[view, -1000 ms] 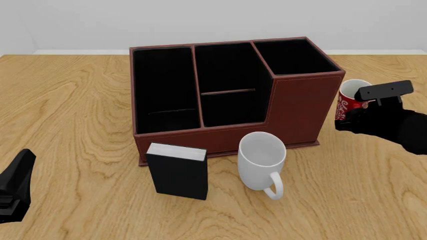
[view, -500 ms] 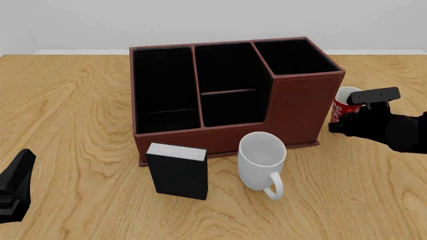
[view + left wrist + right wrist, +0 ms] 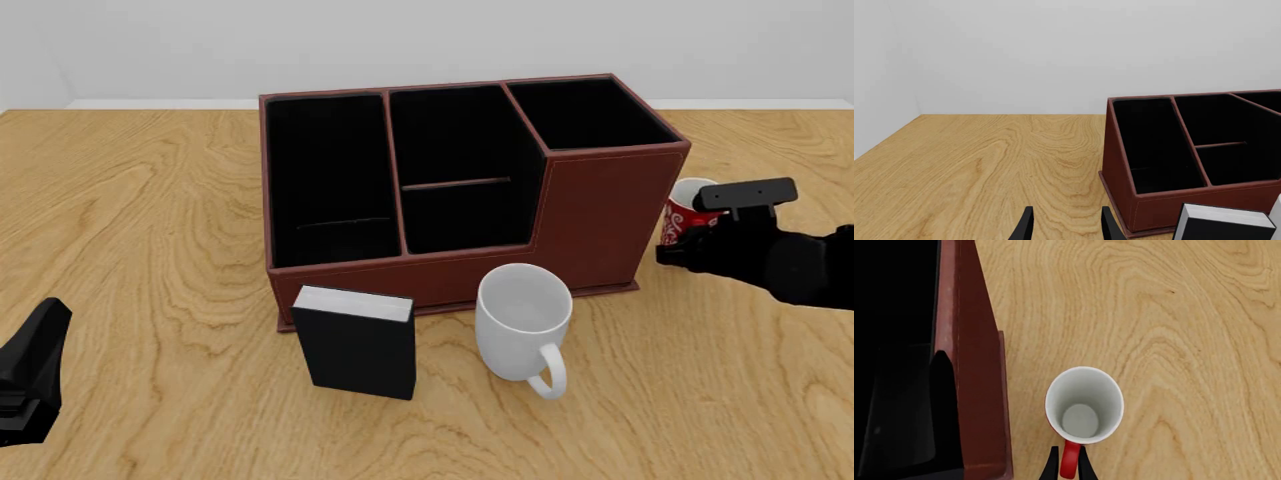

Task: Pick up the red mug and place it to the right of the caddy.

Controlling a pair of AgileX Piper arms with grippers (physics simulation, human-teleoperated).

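Observation:
The red mug (image 3: 683, 216) stands upright just right of the caddy (image 3: 601, 215), close to its taller right section. My right gripper (image 3: 678, 250) is shut on the mug's red handle from the near side. In the right wrist view the mug (image 3: 1084, 405) shows its white inside, with the handle (image 3: 1067, 460) pinched between the fingers (image 3: 1052, 466), and the caddy wall (image 3: 974, 365) is beside it. My left gripper (image 3: 30, 385) is low at the near left, far from both. In the left wrist view it (image 3: 1066, 230) is open and empty, with the caddy (image 3: 1121, 150) ahead.
A larger white mug (image 3: 525, 320) and a black box with a white top (image 3: 355, 342) stand in front of the caddy. The black box also shows in the left wrist view (image 3: 1224, 225). Bare wooden table (image 3: 747, 380) lies right of and in front of the red mug.
The right gripper has lowered the red mug beside the caddy's right wall, mostly in the first half second. The left arm has not moved.

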